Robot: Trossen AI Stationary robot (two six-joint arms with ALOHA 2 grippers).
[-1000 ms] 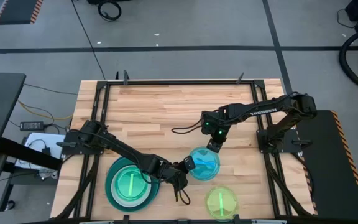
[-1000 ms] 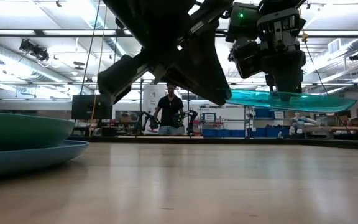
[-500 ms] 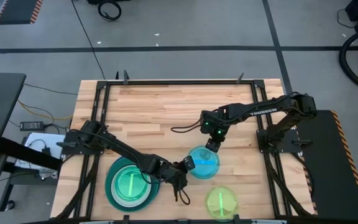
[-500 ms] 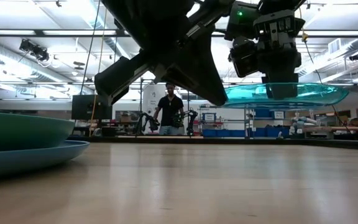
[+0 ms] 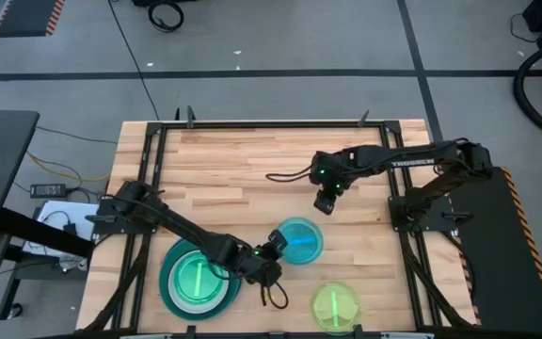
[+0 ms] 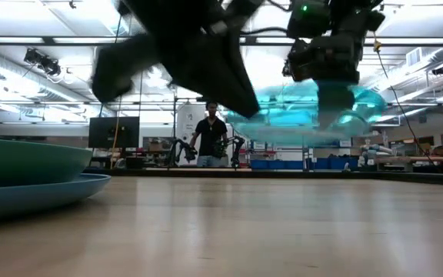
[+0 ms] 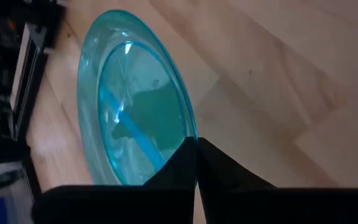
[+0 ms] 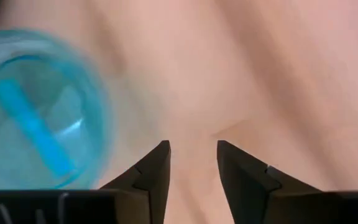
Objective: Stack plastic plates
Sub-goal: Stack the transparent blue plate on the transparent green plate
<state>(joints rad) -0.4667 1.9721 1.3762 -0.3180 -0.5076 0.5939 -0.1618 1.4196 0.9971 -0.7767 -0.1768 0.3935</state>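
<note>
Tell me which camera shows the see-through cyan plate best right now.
The left wrist view: the cyan plate is large, sharp, with the left gripper shut on its rim. The high view shows it small, the low view shows it tilted and smeared, and the right wrist view catches it blurred.

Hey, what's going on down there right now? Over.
Left claw shut on blue see-through plate. Right claw open, clear of it. Green stack beside, nothing blocking.

A robotics lab: ceiling strip lights (image 6: 21,65), blue storage bins (image 6: 271,163), another robot rig (image 6: 181,148) beside a standing person (image 6: 210,136).
</note>
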